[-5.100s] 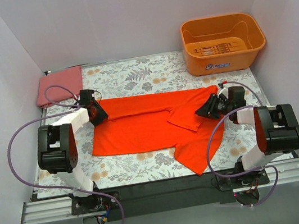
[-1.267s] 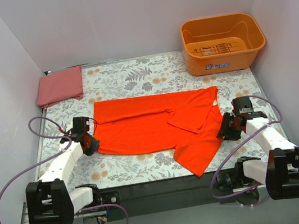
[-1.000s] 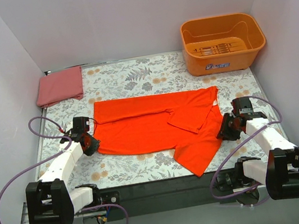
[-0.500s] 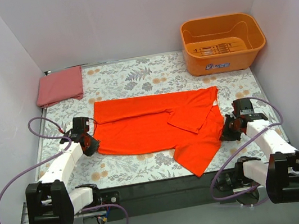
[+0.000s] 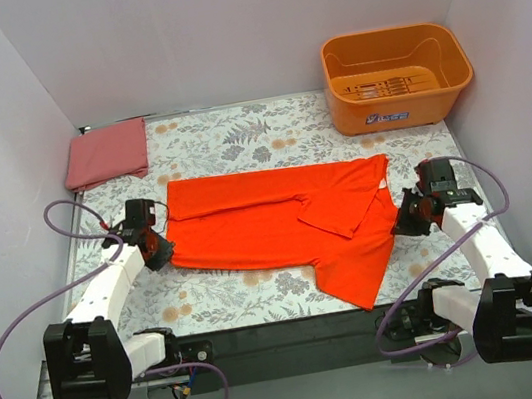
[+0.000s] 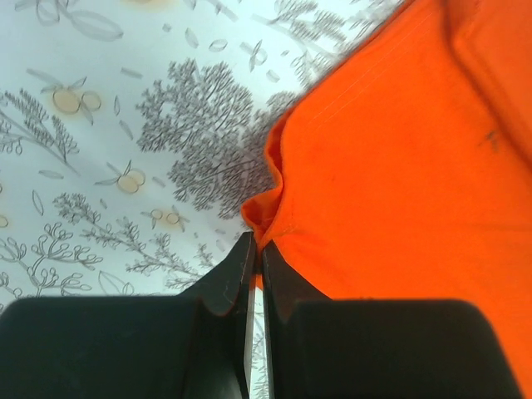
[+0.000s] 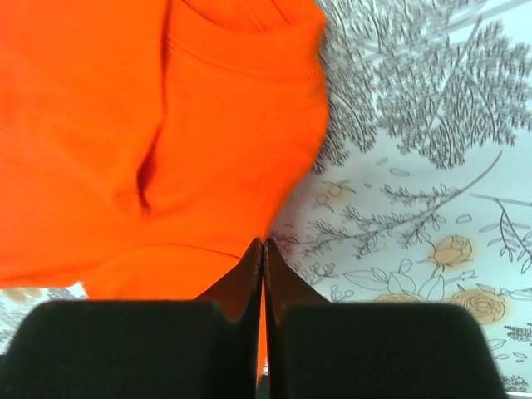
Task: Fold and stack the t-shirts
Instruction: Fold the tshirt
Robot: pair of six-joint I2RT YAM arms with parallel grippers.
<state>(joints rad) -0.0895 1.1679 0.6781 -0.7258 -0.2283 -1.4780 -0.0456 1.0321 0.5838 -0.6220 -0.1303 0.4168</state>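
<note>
My left pincer and right pincer clamp opposite edges of the orange shirt, centre frame, open surface above it. Two shirts, counting the pink shirt upper left; one tub.

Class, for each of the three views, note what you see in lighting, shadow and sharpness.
Top view: even, soft light, sharp throughout, only faint shadows beside the orange shirt and tub. Left wrist view: patterned tablecloth crisp, left tool a dark, underexposed mass. Right wrist view: the shirt's edge looks smeared, right tool black and featureless.
</note>
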